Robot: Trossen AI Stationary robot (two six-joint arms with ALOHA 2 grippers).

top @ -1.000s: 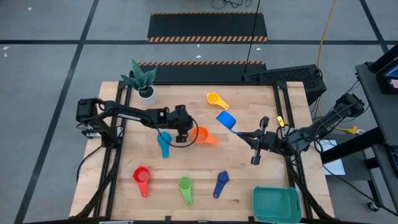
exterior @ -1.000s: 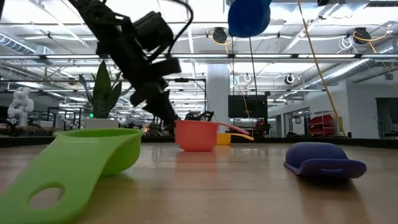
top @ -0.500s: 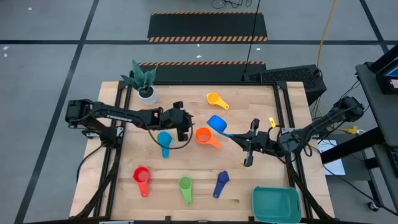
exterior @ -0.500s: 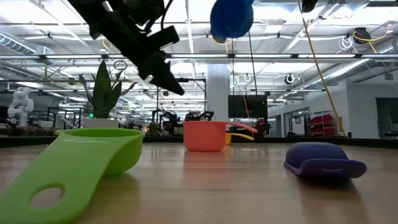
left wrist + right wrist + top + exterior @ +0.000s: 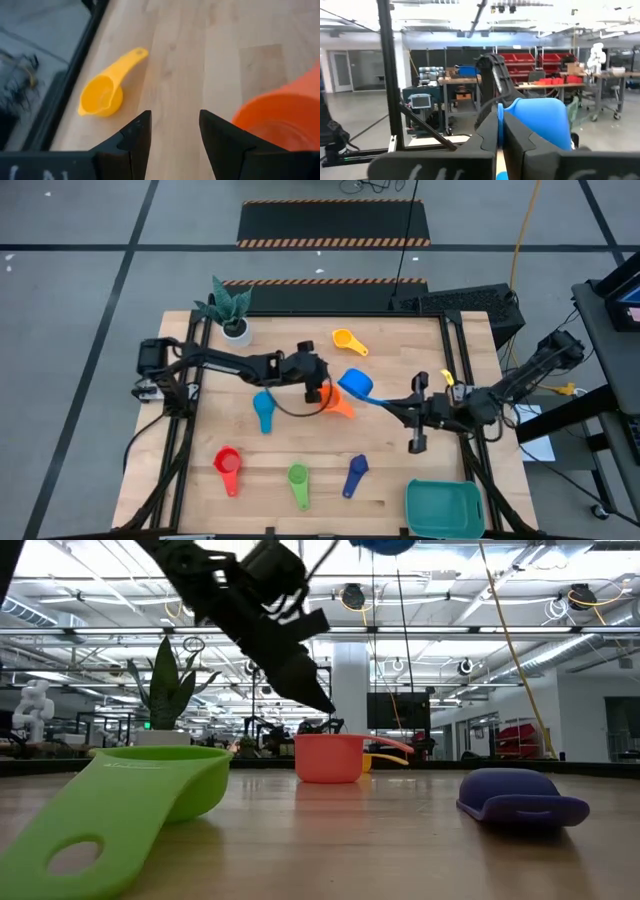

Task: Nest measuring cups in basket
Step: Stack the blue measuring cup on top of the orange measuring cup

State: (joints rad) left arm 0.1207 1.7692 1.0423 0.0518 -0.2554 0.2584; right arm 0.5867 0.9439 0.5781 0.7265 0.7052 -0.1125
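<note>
My right gripper (image 5: pixel 385 402) is shut on a blue measuring cup (image 5: pixel 355 385), held high above the table's middle; only its underside (image 5: pixel 385 544) shows in the low view. My left gripper (image 5: pixel 316 380) hovers open just left of the orange cup (image 5: pixel 338 402), which sits on its base. In the left wrist view its fingers (image 5: pixel 175 131) frame bare wood between the yellow cup (image 5: pixel 104 93) and the orange cup (image 5: pixel 280 120). The light blue (image 5: pixel 263 409), red (image 5: pixel 228 467), green (image 5: pixel 298 482) and dark blue (image 5: pixel 354 475) cups lie on the table. The teal basket (image 5: pixel 443 508) sits at the near right corner. My right gripper pinches the blue cup's handle (image 5: pixel 374 396) between its two fingers (image 5: pixel 487 137), coming level from the table's right. The bowl (image 5: pixel 540 122) sticks out past the fingertips toward the left arm. The cup is lifted clear of the table.
A white pot with a plant (image 5: pixel 232 315) stands at the far left corner. Dark frame rails run along the table's left and right sides. Bare wood lies between the near row of cups and the basket.
My left gripper rose away from beside the orange cup and moved toward the table's right, now over that cup's left edge. My right gripper carried the blue cup a little toward the left and upward; the cup now sits almost out of the low view's top.
</note>
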